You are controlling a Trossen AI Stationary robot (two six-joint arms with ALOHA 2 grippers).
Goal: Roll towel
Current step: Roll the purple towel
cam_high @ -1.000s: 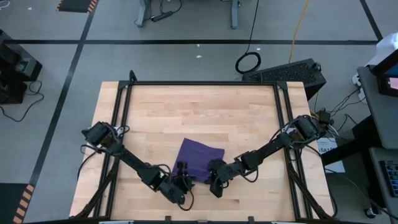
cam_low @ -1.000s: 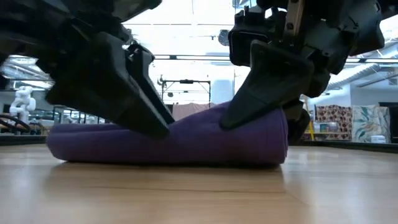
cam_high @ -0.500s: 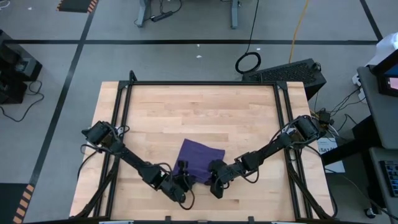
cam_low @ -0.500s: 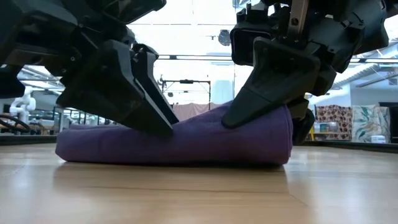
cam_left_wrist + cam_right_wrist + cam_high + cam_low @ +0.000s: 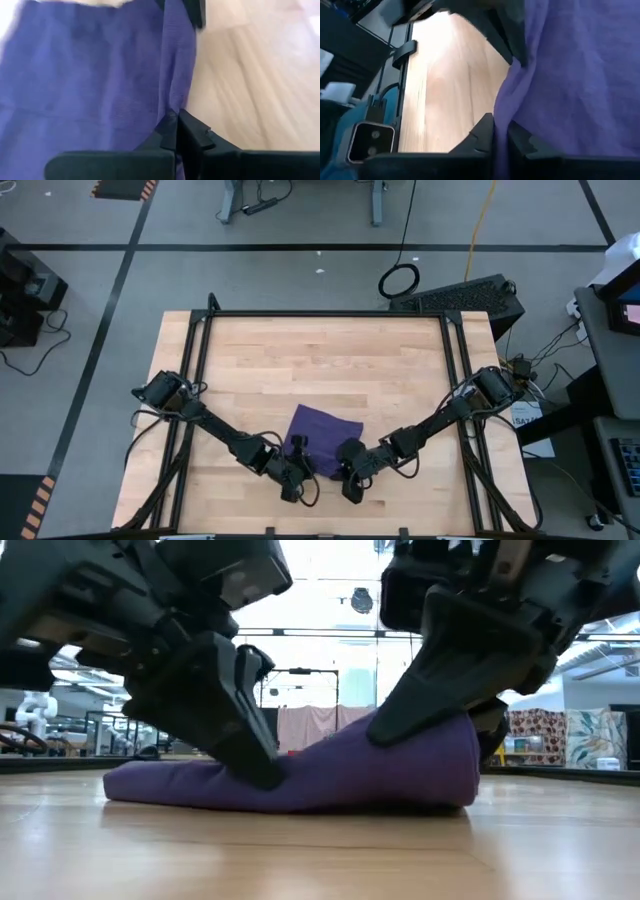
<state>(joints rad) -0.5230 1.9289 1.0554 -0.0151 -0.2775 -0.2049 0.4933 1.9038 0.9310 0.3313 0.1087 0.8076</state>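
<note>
The purple towel (image 5: 325, 430) lies on the wooden table (image 5: 320, 365), near its front edge and about mid-width. My left gripper (image 5: 297, 448) is shut on the towel at its near left corner. My right gripper (image 5: 345, 452) is shut on it at its near right corner. In the low view the towel (image 5: 330, 775) lies flat on its left part and humps up on the right under my right gripper (image 5: 420, 720). My left gripper (image 5: 255, 765) reaches down to its lower, left part. My left gripper pinches the towel's near edge (image 5: 172, 112) between its two fingers, close to the left corner. It comes slanting down from the near side. The cloth beyond the fingers lies on the table. One layer or several, I cannot tell. My right gripper pinches the towel's near edge (image 5: 501, 117) between its two fingers, close to the right corner, slanting down from the near side. The cloth is gathered into folds at the fingers and stands raised there (image 5: 440, 745), while the rest lies on the table.
Black frame rails (image 5: 320, 315) run along the table's far side and both flanks. Bare wood (image 5: 320, 365) spreads beyond the towel toward the far edge. The table's front edge (image 5: 320, 530) lies close behind both wrists.
My left gripper has closed on the towel's near left corner, and has taken hold there. The towel's left end has slid a little to the right, and its right part stands a little higher.
</note>
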